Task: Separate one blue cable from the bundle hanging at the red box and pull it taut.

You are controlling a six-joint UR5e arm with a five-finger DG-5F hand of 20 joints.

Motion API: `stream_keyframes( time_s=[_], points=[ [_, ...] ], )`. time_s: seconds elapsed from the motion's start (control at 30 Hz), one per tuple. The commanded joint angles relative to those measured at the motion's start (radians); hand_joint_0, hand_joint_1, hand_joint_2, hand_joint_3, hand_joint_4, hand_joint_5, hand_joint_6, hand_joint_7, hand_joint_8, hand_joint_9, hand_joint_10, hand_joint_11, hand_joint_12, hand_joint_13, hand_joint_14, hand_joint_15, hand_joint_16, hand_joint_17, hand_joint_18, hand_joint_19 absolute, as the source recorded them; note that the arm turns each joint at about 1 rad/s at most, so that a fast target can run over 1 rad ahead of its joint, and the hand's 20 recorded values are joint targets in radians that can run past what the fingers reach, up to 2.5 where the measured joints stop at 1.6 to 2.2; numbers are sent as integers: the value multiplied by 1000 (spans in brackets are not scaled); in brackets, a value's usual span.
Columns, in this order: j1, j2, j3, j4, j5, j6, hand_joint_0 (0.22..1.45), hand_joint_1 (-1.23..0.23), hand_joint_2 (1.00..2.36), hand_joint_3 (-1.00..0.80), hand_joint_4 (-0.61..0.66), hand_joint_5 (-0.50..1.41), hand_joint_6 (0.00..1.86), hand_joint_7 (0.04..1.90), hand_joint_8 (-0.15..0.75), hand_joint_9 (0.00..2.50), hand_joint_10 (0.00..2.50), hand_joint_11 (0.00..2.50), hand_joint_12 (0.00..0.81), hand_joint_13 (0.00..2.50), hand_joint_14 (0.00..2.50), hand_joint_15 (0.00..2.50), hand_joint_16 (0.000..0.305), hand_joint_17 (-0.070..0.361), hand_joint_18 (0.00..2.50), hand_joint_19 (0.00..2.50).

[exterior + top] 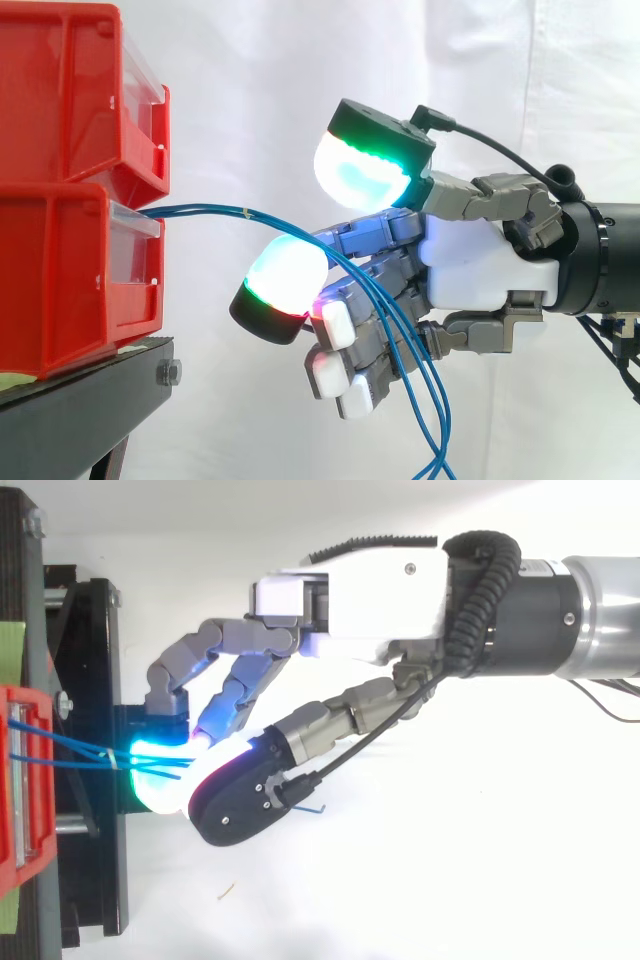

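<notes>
Several thin blue cables (220, 213) leave the front of the lower red bin (60, 280) as a bundle, run right, then fan out and droop across the hand's lower fingers toward the bottom edge. The hand (480, 260) reaches in from the right. Two of its big glowing pads stand apart: one green-white above the bundle (365, 165), one below it (285, 280). The cables pass through that gap and seem to rest on the lower pad. From above, the cables (70, 748) pass under the upper pad, and a blue end shows again to its right. I cannot tell whether one cable is split off.
A second red bin (70, 90) sits on top of the lower one, both on the black stand (80, 400) at the left. White curtain lies behind. The stand's black frame (95, 680) runs along the left of the top view.
</notes>
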Motion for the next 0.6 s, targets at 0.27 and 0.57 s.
stream_keyframes(
  time_s=[0.27, 0.57],
  points=[
    [0, -1, 0, 0, 25, -2, 610, -728, 1007, -138, 161, -167, 915, 973, 395, 949, 15, 698, 391, 988, 13, 447, 45, 102, 932, 309],
    [-3, -1, 0, 2, 31, -3, 575, -586, 1000, -500, 158, -162, 912, 1001, 352, 976, 18, 730, 351, 970, 17, 485, 37, 84, 863, 387]
  ],
)
